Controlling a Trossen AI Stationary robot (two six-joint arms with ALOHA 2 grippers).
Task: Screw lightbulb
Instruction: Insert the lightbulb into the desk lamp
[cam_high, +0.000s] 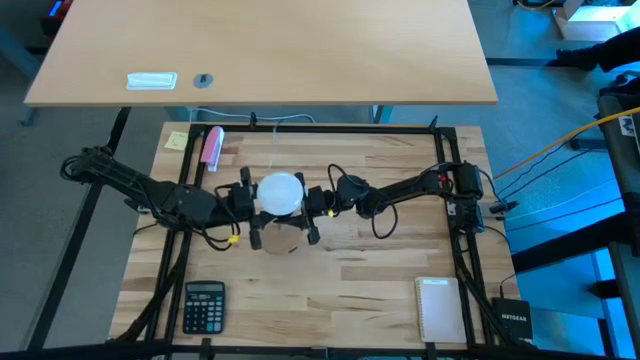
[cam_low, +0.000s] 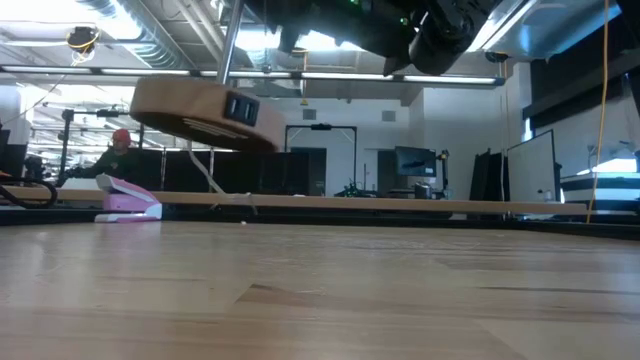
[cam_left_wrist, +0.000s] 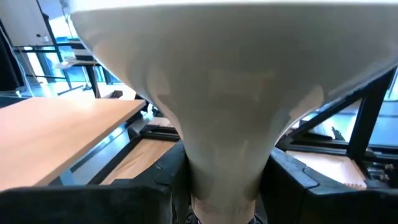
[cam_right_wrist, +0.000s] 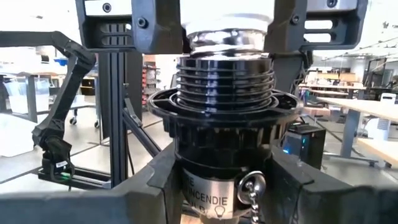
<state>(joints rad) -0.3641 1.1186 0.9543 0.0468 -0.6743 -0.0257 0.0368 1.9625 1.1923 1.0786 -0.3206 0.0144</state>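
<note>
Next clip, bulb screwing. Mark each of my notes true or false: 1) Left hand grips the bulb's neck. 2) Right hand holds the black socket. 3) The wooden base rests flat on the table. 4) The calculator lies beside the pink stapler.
1) True: the left hand clamps the lightbulb at its neck.
2) True: the right hand is shut on the black socket.
3) False: the wooden base hangs lifted and tilted above the table.
4) False: the calculator lies at the near edge, the pink stapler at the far edge.
</note>
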